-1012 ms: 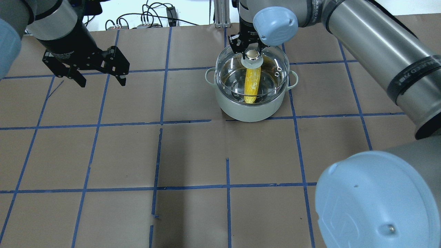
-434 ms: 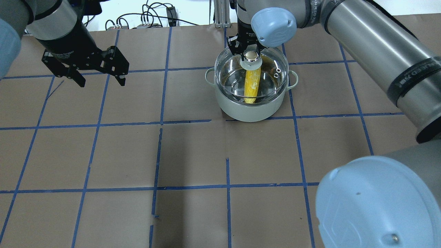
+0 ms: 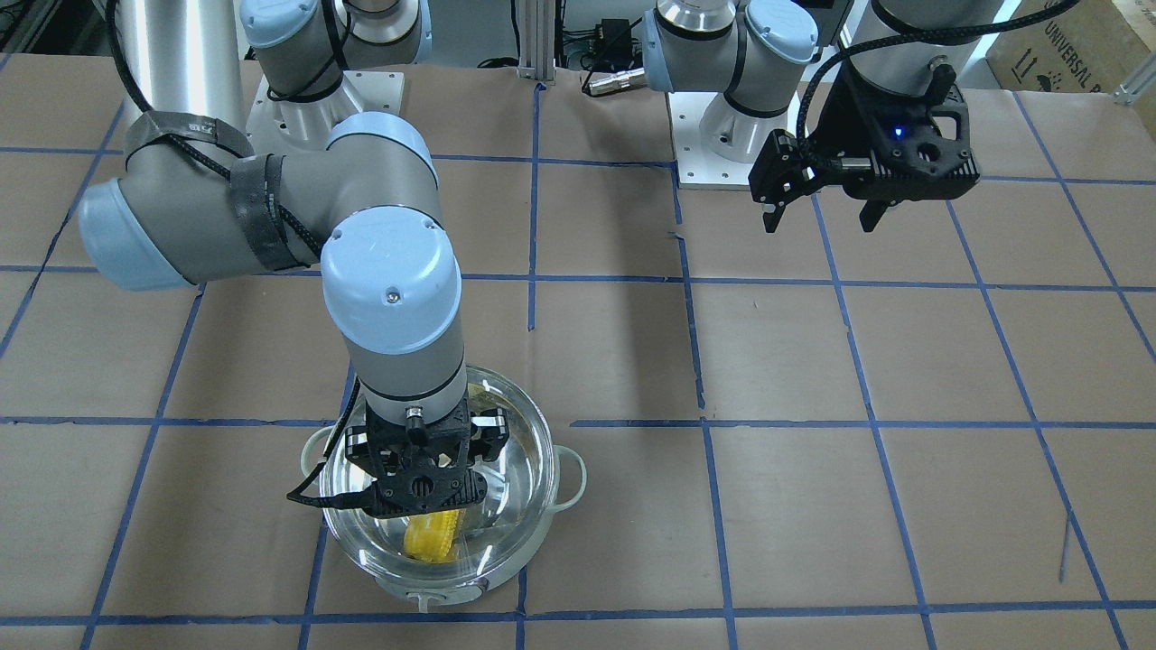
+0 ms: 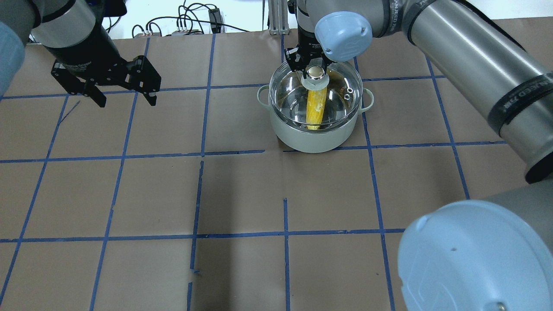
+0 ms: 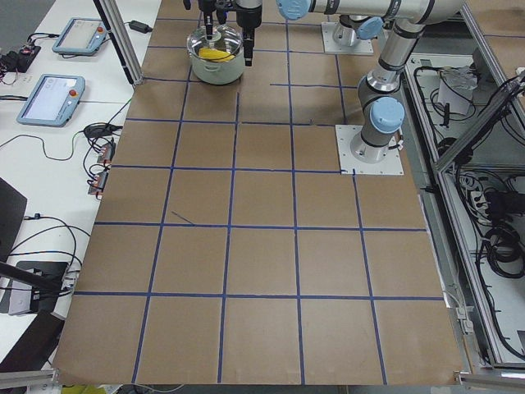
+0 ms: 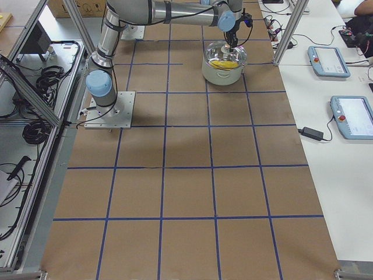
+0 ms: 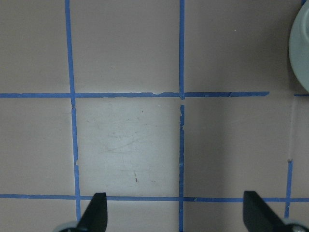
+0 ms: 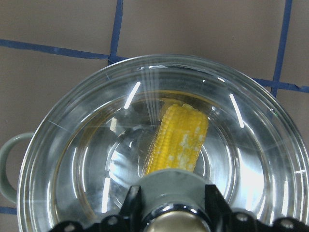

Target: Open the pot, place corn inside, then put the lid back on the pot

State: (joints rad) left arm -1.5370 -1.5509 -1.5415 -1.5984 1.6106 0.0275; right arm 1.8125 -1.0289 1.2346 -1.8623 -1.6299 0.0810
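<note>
The mint-white pot (image 4: 315, 139) stands at the far middle of the table, with the yellow corn (image 4: 315, 108) lying inside it. The clear glass lid (image 4: 289, 93) covers the pot's mouth, at or just above the rim; I cannot tell if it rests there. My right gripper (image 4: 316, 69) is shut on the lid's knob (image 4: 316, 72) from above. The right wrist view shows the corn (image 8: 178, 140) through the lid (image 8: 72, 145). My left gripper (image 4: 123, 97) is open and empty, hovering far left of the pot, and also shows in the front-facing view (image 3: 817, 203).
The table is brown paper with a blue tape grid (image 4: 285, 235). Cables and a metal post (image 4: 276, 17) lie beyond the far edge behind the pot. The left wrist view shows bare paper and the pot's edge (image 7: 301, 48).
The right gripper with the lid has stayed almost still over the pot. The left gripper has not moved, still open.
</note>
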